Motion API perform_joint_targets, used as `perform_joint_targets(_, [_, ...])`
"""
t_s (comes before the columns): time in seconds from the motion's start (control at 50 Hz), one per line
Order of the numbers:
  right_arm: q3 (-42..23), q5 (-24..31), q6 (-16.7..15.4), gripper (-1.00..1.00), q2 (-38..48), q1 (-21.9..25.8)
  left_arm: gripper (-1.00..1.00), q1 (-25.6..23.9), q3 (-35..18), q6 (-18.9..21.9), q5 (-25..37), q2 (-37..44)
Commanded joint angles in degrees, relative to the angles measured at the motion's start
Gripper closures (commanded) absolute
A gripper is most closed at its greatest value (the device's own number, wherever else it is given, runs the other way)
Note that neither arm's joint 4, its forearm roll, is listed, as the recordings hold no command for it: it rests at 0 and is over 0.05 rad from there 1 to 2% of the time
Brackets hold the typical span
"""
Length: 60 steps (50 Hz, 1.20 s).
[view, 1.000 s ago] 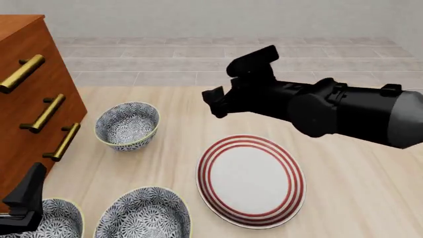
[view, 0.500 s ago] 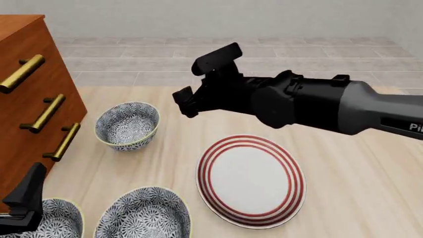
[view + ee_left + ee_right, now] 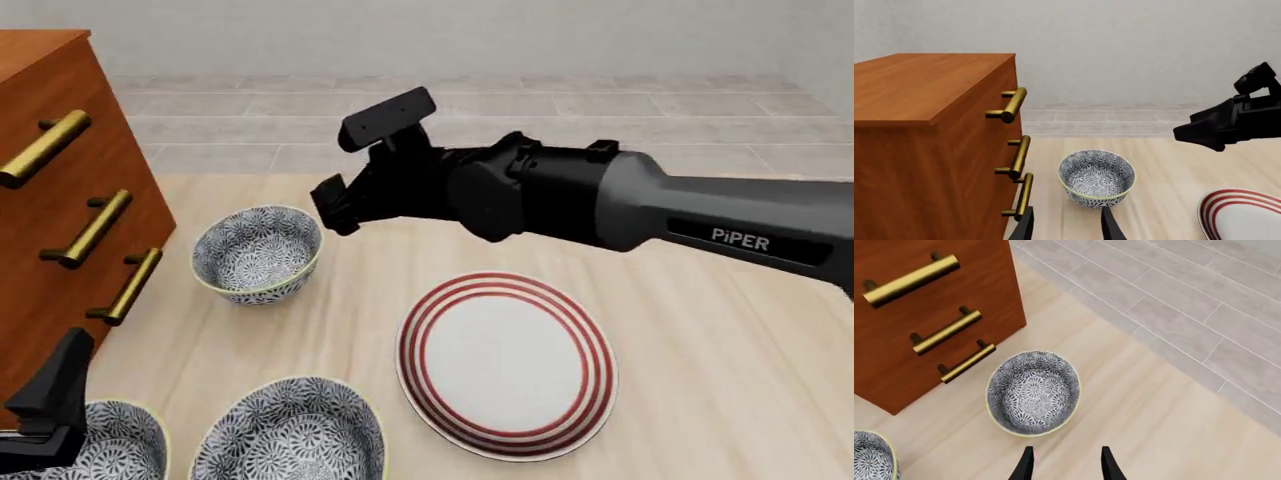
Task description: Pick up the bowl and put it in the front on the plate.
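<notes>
Three navy-and-white floral bowls stand on the table. The far bowl sits beside the dresser, and my right gripper hovers open just above and to the right of it, holding nothing. Two more bowls sit at the front left edge. At front centre lies the white plate with red rings, and nothing is on it. My left gripper is open at the front left, over the nearest bowl.
A wooden dresser with brass handles stands along the left side, close to the far bowl. Grey tiled floor and a pale wall lie beyond the table's far edge.
My right arm has swung left from over the plate's far side towards the far bowl. The left arm, bowls and plate have not moved.
</notes>
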Motion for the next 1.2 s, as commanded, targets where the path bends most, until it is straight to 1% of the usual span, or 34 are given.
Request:
perform_joint_targets(0.02, [-5.8,3.0,0.0,-1.0,5.4,0.3,-1.0,0.0,0.0,0.0,0.0,0.0])
perform_joint_targets(0.26, [-13.9,8.4,-0.3,-1.0,10.4,0.2,-1.0,0.0,0.0,0.0,0.0,0.0])
perform_joint_targets(0.32, [-15.8,9.6,0.2,-1.0,11.4,0.1,-1.0,0.0,0.0,0.0,0.0,0.0])
perform_joint_targets(0.46, [-23.1,14.4,1.5,-1.0,15.3,-0.6,-1.0,0.0,0.0,0.0,0.0,0.0])
perform_joint_targets(0.5, [-25.4,16.3,0.7,-1.0,16.5,-0.6,-1.0,0.0,0.0,0.0,0.0,0.0])
perform_joint_targets(0.54, [-27.8,17.9,1.0,-1.0,17.6,-0.3,-1.0,0.0,0.0,0.0,0.0,0.0])
perform_joint_targets(0.56, [-28.9,18.7,0.7,-1.0,18.1,-0.3,-1.0,0.0,0.0,0.0,0.0,0.0])
perform_joint_targets(0.58, [-29.3,19.1,-0.5,-1.0,18.3,0.0,-1.0,0.0,0.0,0.0,0.0,0.0])
perform_joint_targets(0.6, [-30.1,19.6,-0.2,-1.0,18.7,-0.1,-1.0,0.0,0.0,0.0,0.0,0.0])
perform_joint_targets(0.7, [-33.7,22.2,-1.2,-1.0,20.9,0.0,-1.0,0.0,0.0,0.0,0.0,0.0])
perform_joint_targets(0.78, [-37.7,24.7,-0.7,-1.0,23.7,-0.5,-1.0,0.0,0.0,0.0,0.0,0.0])
perform_joint_targets(0.82, [-39.8,26.0,-1.6,-1.0,25.4,-0.9,-1.0,0.0,0.0,0.0,0.0,0.0])
perform_joint_targets(0.9, [-44.0,28.1,-0.7,-1.0,27.8,-1.4,-1.0,0.0,0.0,0.0,0.0,0.0])
perform_joint_targets(0.94, [-44.9,28.6,-0.7,-1.0,28.2,-1.5,-1.0,0.0,0.0,0.0,0.0,0.0])
perform_joint_targets(0.96, [-46.4,29.6,-0.9,-1.0,29.1,-1.5,-1.0,0.0,0.0,0.0,0.0,0.0])
perform_joint_targets(1.0, [-47.2,30.1,-0.5,-1.0,29.6,-1.4,-1.0,0.0,0.0,0.0,0.0,0.0])
perform_joint_targets(1.02, [-48.1,30.7,-1.1,-1.0,30.2,-1.6,-1.0,0.0,0.0,0.0,0.0,0.0])
perform_joint_targets(1.08, [-50.6,32.1,-1.2,-1.0,31.9,-1.7,-1.0,0.0,0.0,0.0,0.0,0.0])
perform_joint_targets(1.2, [-53.6,33.3,-0.3,-1.0,34.4,-1.7,-1.0,0.0,0.0,0.0,0.0,0.0])
